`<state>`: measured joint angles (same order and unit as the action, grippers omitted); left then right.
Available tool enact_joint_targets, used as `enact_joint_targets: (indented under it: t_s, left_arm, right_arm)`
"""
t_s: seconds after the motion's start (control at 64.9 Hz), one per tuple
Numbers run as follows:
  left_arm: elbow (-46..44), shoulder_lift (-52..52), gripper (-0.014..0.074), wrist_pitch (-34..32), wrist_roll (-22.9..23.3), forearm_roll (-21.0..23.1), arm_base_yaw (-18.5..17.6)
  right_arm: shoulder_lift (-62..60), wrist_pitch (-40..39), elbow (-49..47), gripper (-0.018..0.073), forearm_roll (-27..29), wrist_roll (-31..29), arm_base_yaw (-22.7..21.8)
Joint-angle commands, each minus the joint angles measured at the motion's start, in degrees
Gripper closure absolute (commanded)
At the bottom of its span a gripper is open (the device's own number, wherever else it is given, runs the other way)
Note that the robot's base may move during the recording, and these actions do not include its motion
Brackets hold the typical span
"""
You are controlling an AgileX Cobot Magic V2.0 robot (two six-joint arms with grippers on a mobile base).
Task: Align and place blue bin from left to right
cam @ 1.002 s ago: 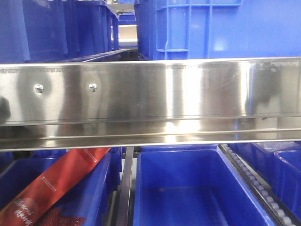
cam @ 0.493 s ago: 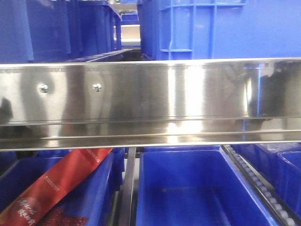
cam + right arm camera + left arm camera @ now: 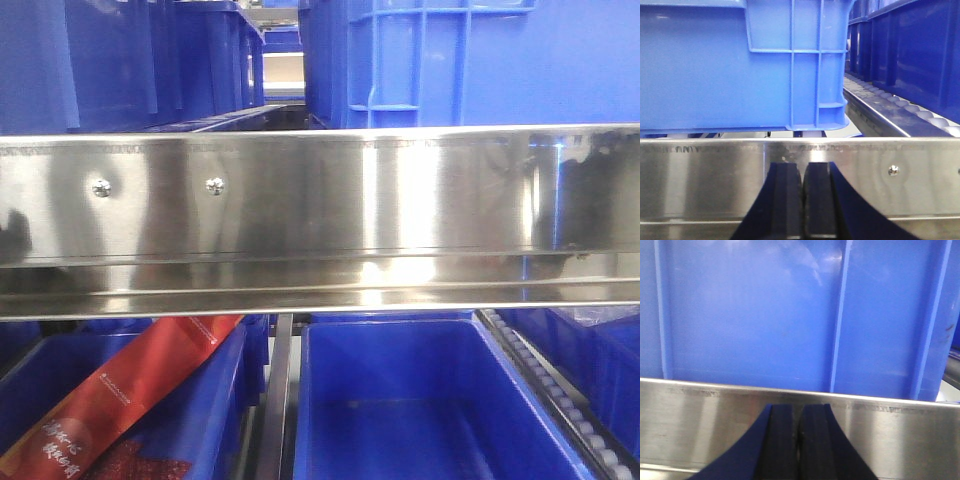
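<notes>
Both arms face a steel rail point(image 3: 320, 215) on a roller rack; the bin point(image 3: 480, 60) sits on the upper shelf just behind that rail, right of centre in the front view, with more blue crates point(image 3: 110, 60) to its left and a narrow gap between them; below the rail lie an empty crate point(image 3: 400, 400) and another holding a red packet point(image 3: 130, 385). In the left wrist view the left tool point(image 3: 799, 440) has its dark fingers pressed together with nothing between them, set in front of the rail with a smooth ribbed wall of the bin point(image 3: 790, 315) filling the frame beyond; in the right wrist view the right tool point(image 3: 802, 200) is likewise closed and empty, pointing at the bin's ribbed corner point(image 3: 810, 75), with rollers point(image 3: 880, 100) running back on the right. The bin looks a stiff moulded crate, probably light if empty, though its contents are hidden; the flat panels are glossy and likely slippery, so the raised ribs and the stepped rim at the corner seem the surer places to push or hook; on rollers it should slide readily fore and aft, less so sideways; with fingers closed, a flat push against a rib looks more workable than a pinch, and the rail's lip could catch a tool held low.
</notes>
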<state>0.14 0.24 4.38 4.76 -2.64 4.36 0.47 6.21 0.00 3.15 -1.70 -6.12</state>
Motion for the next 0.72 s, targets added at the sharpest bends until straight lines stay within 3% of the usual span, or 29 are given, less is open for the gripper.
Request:
enact_joint_targets:
  t_s: [0.0,0.709]
  left_arm:
    - [-0.14,-0.24,0.0592,-0.80,-0.04,0.31,0.08]
    - [-0.14,-0.24,0.0592,-0.80,-0.04,0.31,0.08]
  right_arm:
    - [-0.47,-1.12,0.00,0.0648,0.08,-0.42,-0.27]
    - [-0.47,-1.12,0.00,0.0648,0.08,-0.42,-0.27]
